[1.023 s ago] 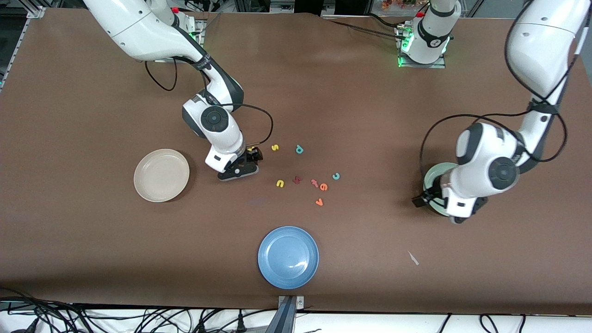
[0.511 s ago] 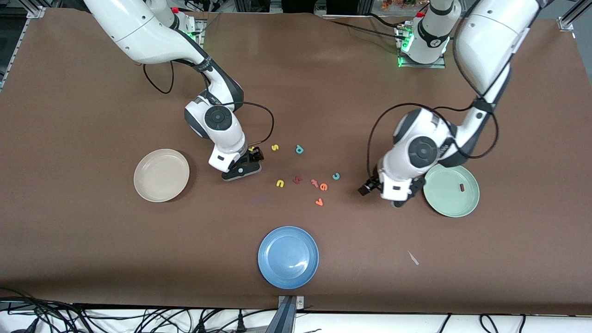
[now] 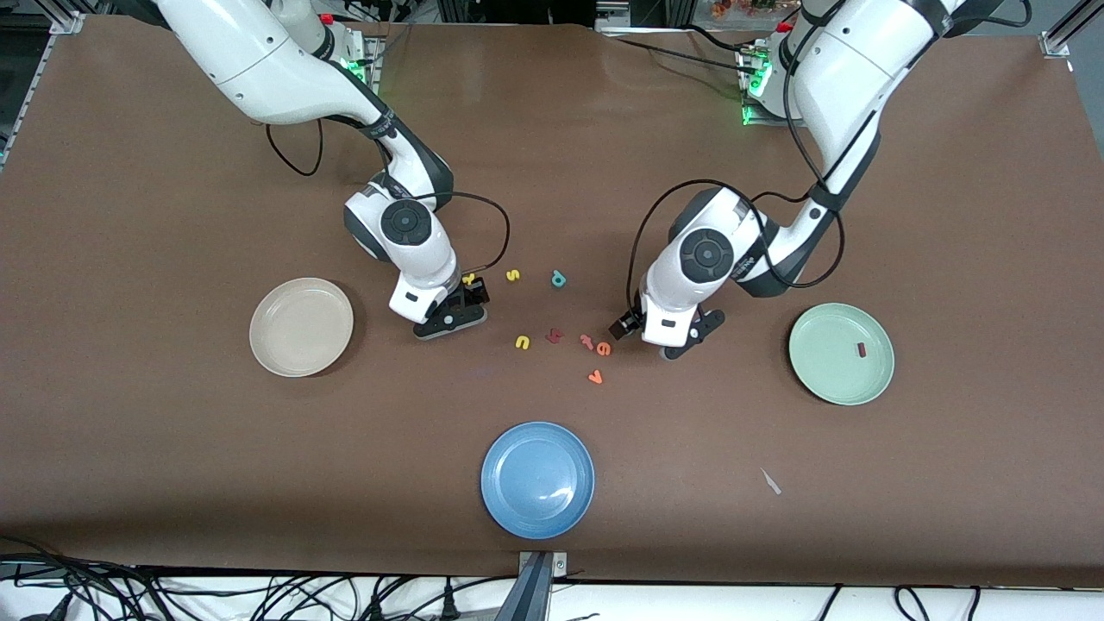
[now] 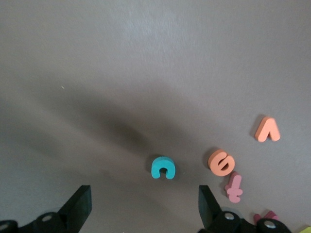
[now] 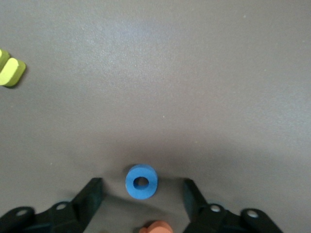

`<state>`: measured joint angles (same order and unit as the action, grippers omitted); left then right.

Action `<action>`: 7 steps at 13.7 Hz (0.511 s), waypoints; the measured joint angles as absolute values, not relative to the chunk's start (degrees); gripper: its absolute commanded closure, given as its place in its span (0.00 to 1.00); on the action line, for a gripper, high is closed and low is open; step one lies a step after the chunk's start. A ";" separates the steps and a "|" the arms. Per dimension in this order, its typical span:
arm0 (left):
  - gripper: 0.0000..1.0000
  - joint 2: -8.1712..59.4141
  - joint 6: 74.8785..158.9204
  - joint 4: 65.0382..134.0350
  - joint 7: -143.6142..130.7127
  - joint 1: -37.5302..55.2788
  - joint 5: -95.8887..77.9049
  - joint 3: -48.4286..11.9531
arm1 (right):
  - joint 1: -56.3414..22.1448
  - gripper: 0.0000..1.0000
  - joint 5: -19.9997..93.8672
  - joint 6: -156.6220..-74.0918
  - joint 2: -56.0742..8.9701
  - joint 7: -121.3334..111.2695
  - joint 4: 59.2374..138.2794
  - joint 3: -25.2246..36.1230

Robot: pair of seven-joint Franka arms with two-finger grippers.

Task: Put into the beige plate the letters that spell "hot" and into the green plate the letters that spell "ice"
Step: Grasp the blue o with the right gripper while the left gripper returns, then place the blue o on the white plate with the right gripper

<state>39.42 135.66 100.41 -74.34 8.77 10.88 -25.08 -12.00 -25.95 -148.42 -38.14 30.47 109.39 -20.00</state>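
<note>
Tabletop [image 3: 172, 483]: we see brown cloth, letters strewn mid-surface.
Left end effector [image 4: 143, 211]: we see its fingers spread wide around nothing, low over the teal c [image 4: 163, 167].
Right end effector [image 5: 141, 199]: we see the blue o [image 5: 141, 181] between its parted fingers, untouched.
Green plate [image 3: 828, 384]: toward the left arm's edge, holding the dark red i [image 3: 861, 349].
Beige plate [image 3: 285, 354]: toward the right arm's edge.
Orange e [image 3: 605, 349]: beside the pink t-like letter [image 3: 587, 341].
Blue plate [image 3: 517, 500]: near the front edge.

Teal c [image 4: 163, 167], blue o [image 5: 141, 181], brown table [image 3: 172, 483]
</note>
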 measured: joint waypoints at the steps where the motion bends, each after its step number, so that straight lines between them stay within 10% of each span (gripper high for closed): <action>1: 0.04 39.98 136.04 100.45 -76.22 9.21 13.20 -25.00 | -12.00 0.54 -25.95 -148.42 -38.01 30.45 109.39 -19.92; 7: 0.07 42.13 140.05 100.45 -80.76 9.90 18.80 -24.83 | -12.02 0.74 -25.96 -148.44 -37.85 30.49 109.40 -19.64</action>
<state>42.13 140.05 100.45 -80.76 9.90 18.80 -24.83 -12.02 -25.96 -148.44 -37.85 30.49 109.40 -19.64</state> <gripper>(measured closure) 0.044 0.617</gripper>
